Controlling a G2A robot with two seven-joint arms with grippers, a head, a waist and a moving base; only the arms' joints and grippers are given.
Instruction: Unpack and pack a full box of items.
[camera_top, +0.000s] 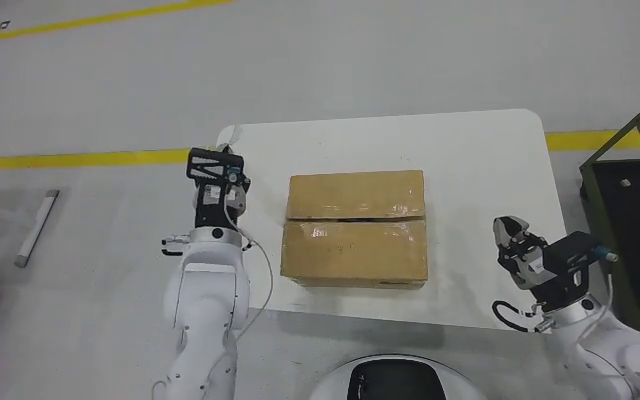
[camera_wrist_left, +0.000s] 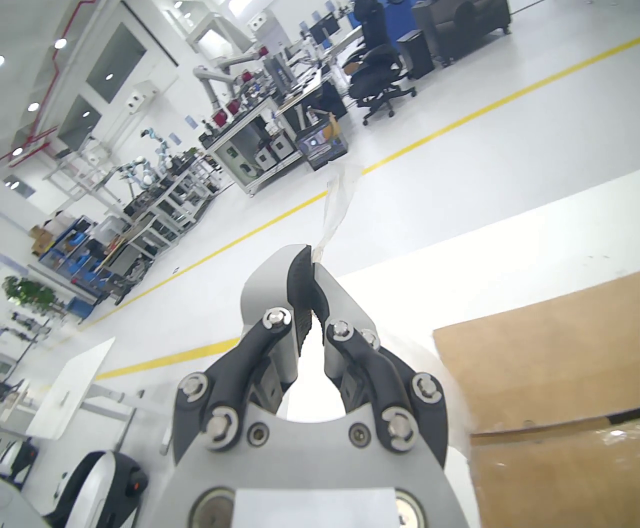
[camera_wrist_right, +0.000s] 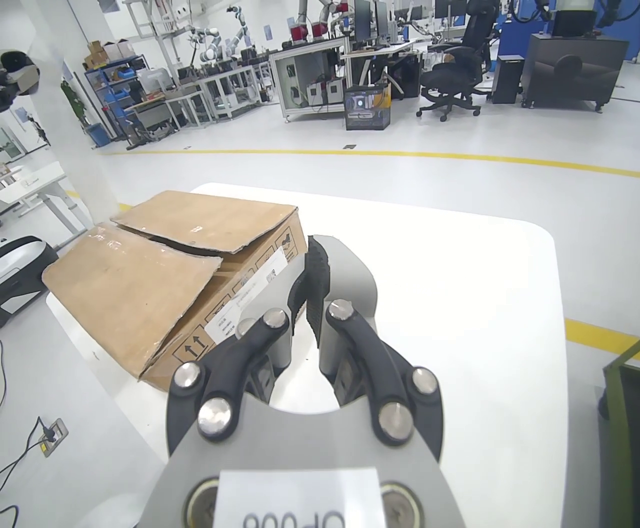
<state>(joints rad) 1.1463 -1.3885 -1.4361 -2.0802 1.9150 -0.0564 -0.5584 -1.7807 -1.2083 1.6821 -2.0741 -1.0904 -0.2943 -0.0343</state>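
Flanking the right tool, a green frame stands beside the table.

White table; yellow floor line; grey bar on floor; green frame beside table.

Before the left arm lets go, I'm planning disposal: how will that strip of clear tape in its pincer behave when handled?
The tape strip looks thin and crinkled, so probably floppy and very light. Pinched in the shut left pincer, it likely has a sticky side and may cling rather than drop freely.
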